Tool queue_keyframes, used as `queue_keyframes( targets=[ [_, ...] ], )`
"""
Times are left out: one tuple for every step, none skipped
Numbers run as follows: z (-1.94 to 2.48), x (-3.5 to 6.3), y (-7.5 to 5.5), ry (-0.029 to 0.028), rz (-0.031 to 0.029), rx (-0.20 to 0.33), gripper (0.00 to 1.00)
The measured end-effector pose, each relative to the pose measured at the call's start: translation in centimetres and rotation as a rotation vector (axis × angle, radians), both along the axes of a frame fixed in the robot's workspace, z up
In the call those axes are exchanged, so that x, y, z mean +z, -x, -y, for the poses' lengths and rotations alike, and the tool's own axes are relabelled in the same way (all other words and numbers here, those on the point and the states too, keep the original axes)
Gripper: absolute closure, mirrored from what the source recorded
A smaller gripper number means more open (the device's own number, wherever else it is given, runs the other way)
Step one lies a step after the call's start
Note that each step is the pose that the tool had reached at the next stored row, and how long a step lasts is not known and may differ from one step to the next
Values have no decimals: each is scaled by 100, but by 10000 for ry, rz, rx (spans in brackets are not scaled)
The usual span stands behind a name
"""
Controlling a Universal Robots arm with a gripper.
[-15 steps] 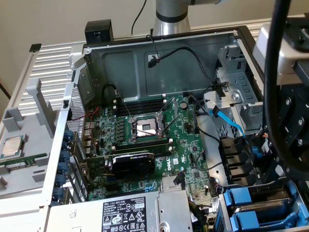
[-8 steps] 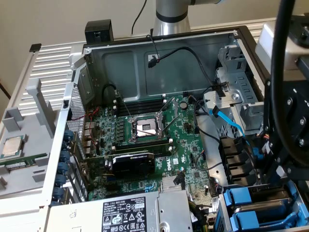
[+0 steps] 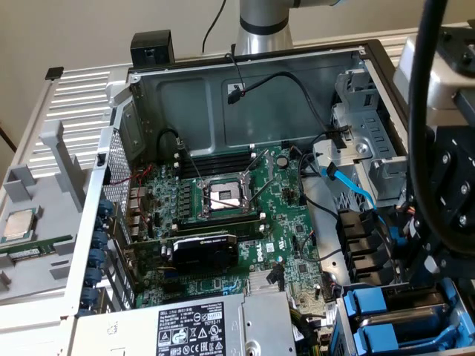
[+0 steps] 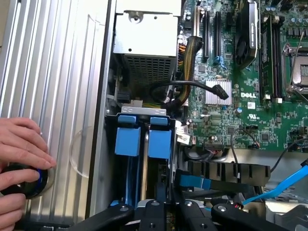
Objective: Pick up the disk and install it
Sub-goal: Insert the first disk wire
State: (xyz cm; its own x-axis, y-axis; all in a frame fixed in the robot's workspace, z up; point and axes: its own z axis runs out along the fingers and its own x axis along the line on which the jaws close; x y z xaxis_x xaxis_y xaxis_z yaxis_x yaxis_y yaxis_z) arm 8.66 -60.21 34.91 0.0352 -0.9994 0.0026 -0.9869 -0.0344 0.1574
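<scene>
— Where is the disk?
— The disk (image 4: 159, 143) stands in the drive bay (image 4: 109, 144) of the open computer case (image 3: 223, 96), just beside another blue carrier (image 4: 129, 140).
— Is there any writing?
— "DELL", in white, on the green motherboard (image 4: 226, 110).
— And around the case?
— A ribbed grey tabletop (image 4: 57, 72); a hand (image 4: 21, 154) rests on it.
— The fingers (image 4: 153, 216)?
— Nearly closed, just above both carriers. Whether they touch the disk, I cannot tell.

Arm (image 3: 261, 26): silver column upright at the rear. Wrist (image 3: 445, 159): black housing low at the exterior view's right. Gripper (image 4: 168, 209): pointed downward, black linkages paired symmetrically about centre.
</scene>
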Motion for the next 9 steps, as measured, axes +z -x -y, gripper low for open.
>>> queue_keyframes(
  targets=[
    [5,-1,0,0,0,-62,83],
    [9,-2,0,0,0,-98,83],
    [14,-2,0,1,-1,-110,83],
    [17,-4,0,0,0,-121,83],
    [17,-6,0,2,0,-132,83],
    [18,-9,0,1,-1,-142,83],
    [18,-10,0,0,0,-148,83],
    [19,-10,0,1,-1,-151,83],
    [20,-11,0,1,-1,-152,83]
  ],
)
